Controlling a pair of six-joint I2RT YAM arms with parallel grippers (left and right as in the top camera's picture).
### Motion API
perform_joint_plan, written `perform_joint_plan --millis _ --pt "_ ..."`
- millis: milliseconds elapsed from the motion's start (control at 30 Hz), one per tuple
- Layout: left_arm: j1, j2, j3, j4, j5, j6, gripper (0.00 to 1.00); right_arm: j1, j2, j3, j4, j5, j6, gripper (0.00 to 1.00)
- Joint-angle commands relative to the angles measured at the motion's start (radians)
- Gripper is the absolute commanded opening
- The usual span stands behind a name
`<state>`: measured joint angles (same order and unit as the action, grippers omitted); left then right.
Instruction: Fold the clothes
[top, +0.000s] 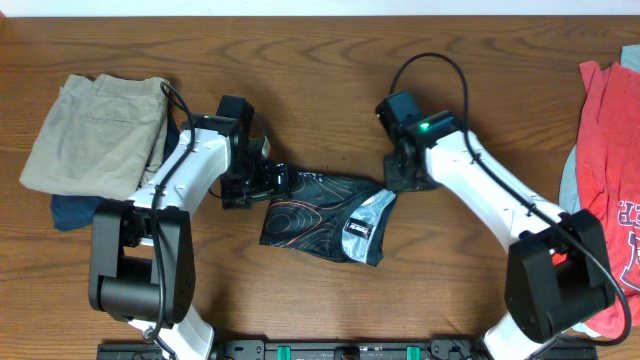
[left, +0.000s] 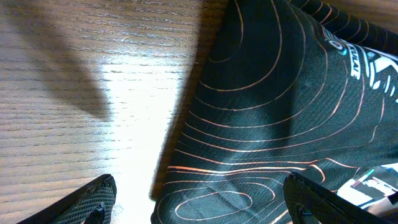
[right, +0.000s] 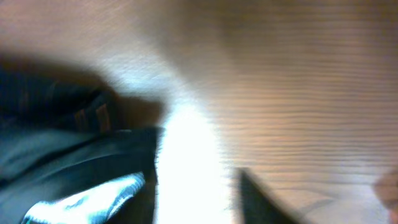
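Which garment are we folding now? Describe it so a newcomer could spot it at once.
Look at the middle of the wooden table, between the khaki trousers at the left and the red T-shirt at the right edge. The crumpled bundle there is the black jersey. Only it carries fine orange contour lines and a white logo patch.
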<state>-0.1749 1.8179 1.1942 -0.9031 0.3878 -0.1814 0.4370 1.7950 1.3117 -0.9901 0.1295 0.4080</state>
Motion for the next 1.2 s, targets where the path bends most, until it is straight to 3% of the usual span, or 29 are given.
perform_joint_plan --millis 0,200,333,633,667,767,833,933,1167 --pt "-0.001 0.008 -0.006 0.001 0.021 0.017 0.87 -0.045 -0.016 -0.001 0.002 0.046 0.039 0.56" --pt "-0.001 0.008 -0.006 0.035 0.049 0.052 0.88 -0.055 -0.016 -0.001 -0.038 0.024 0.006 0.6" --pt "-0.001 0.012 -0.006 0.082 0.08 0.1 1.0 -0.055 -0.016 -0.001 -0.063 0.024 0.002 0.6" --pt "-0.002 0.122 -0.006 0.116 0.241 0.186 1.0 -0.058 -0.016 -0.001 -0.077 0.024 0.002 0.61" --pt "-0.003 0.14 -0.006 0.117 0.267 0.201 0.96 -0.058 -0.016 -0.001 -0.077 0.024 0.002 0.61" --pt "-0.017 0.175 -0.006 0.116 0.325 0.248 0.59 -0.058 -0.016 -0.001 -0.077 0.024 0.002 0.6" --pt "-0.026 0.182 -0.006 0.121 0.326 0.284 0.1 -0.058 -0.016 -0.001 -0.078 0.024 0.002 0.6" --pt "-0.019 0.177 0.008 0.136 0.257 0.274 0.06 -0.06 -0.016 -0.001 -0.08 0.029 0.002 0.6" --pt "0.071 0.109 0.161 0.098 -0.092 0.093 0.06 -0.077 -0.016 -0.001 -0.1 0.032 -0.005 0.6"
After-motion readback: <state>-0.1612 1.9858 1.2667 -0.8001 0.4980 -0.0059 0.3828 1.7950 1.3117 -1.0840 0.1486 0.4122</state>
